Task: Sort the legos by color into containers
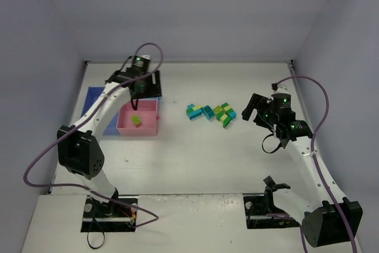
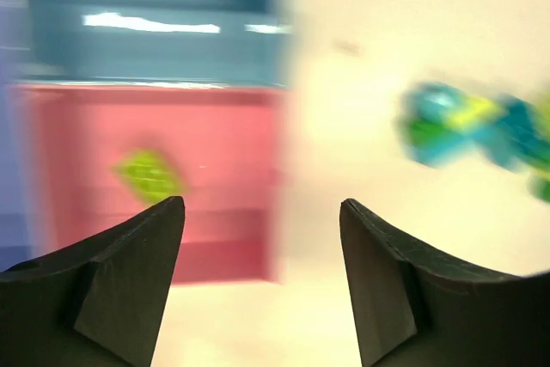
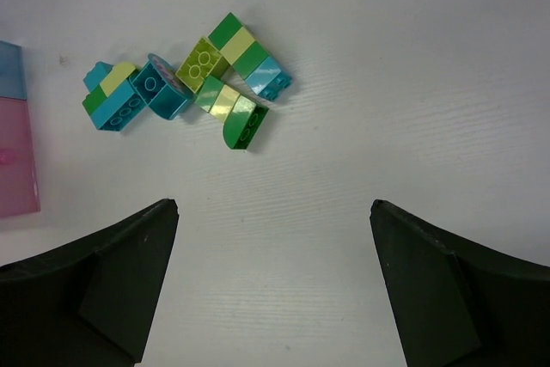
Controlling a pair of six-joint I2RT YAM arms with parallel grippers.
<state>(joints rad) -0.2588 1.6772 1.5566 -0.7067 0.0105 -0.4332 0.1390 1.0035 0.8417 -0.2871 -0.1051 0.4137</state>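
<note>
A pile of legos [image 1: 211,112] in dark green, yellow-green and teal lies mid-table. It also shows in the right wrist view [image 3: 189,88] and, blurred, in the left wrist view [image 2: 473,131]. One yellow-green lego [image 1: 136,121] lies in the pink tray [image 1: 149,127]; the left wrist view shows this lego [image 2: 148,175] in the pink tray [image 2: 223,152]. My left gripper [image 1: 136,100] hangs over the pink tray's far edge, open and empty [image 2: 262,212]. My right gripper [image 1: 252,111] is right of the pile, open and empty [image 3: 273,212].
The blue tray [image 1: 93,100] joins the pink one on its left. The light-blue tray [image 2: 155,36] sits behind it, mostly under my left wrist in the top view. The pink tray's edge [image 3: 15,161] shows at the right wrist view's left. The left wrist view is motion-blurred.
</note>
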